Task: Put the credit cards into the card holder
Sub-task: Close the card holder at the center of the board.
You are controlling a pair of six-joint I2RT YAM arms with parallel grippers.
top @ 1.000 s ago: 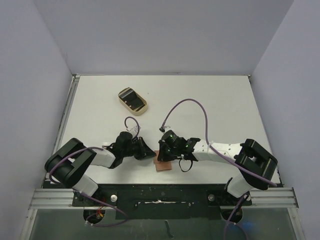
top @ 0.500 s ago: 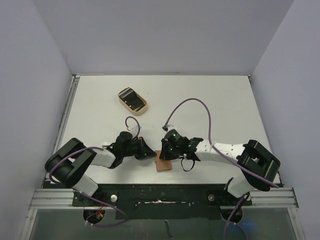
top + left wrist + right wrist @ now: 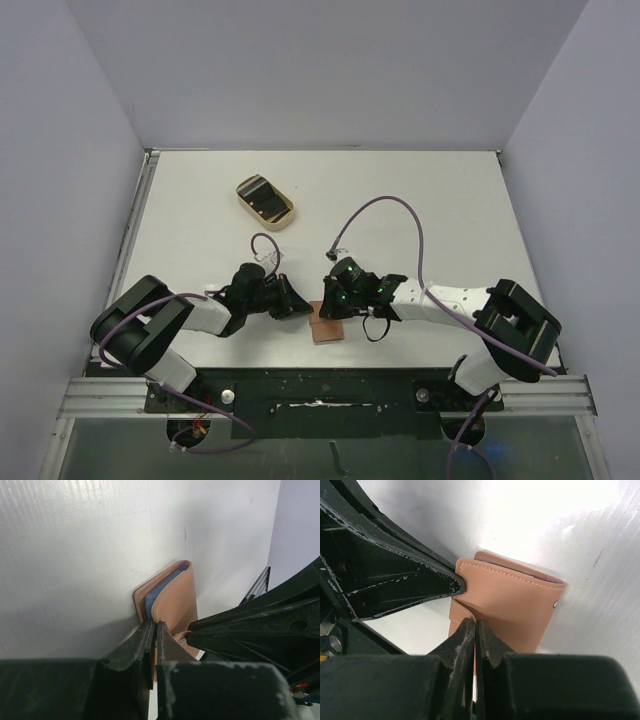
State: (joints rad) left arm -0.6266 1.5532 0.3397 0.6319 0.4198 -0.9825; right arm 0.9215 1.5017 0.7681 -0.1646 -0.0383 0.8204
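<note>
Card holder (image 3: 325, 328), brown with a blue-grey lining, lies half folded on the white counter (image 3: 430, 200), directly under and between the two hands. The left hand (image 3: 298, 308) has its fingers pressed together on a thin leather edge of it. The right hand (image 3: 326, 305), tip to tip with the left, is likewise closed on the holder's flap edge. Well beyond the left hand sits a tan oval tray (image 3: 283, 219) holding dark credit cards (image 3: 262, 197). No lettering is readable.
</note>
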